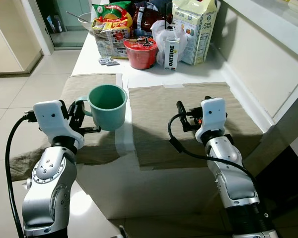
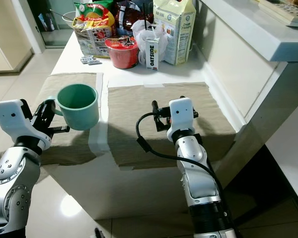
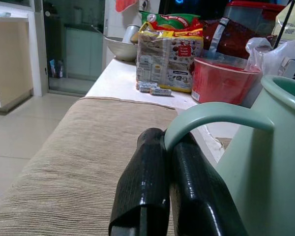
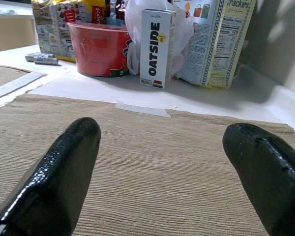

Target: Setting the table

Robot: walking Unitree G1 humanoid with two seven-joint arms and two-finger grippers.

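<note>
The green mug (image 1: 108, 106) hangs just to the right of the left pincer (image 1: 78, 117), whose fingers are clamped tight on its handle (image 3: 211, 115), over the seam between two placemats. To set it down well, I would keep it upright and lower it squarely onto the left placemat (image 1: 82, 89) before letting go. The right pincer (image 4: 162, 167), spread wide and empty, hovers above the right placemat (image 1: 164, 114) on the counter (image 1: 149, 74).

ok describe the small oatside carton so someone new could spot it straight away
Look to the far end of the white table, past the two beige cloth placemats, where groceries are bunched. The small white Oatside carton stands upright between the red plastic bowl and the tall cracker box, with OATSIDE in black running vertically.
</note>
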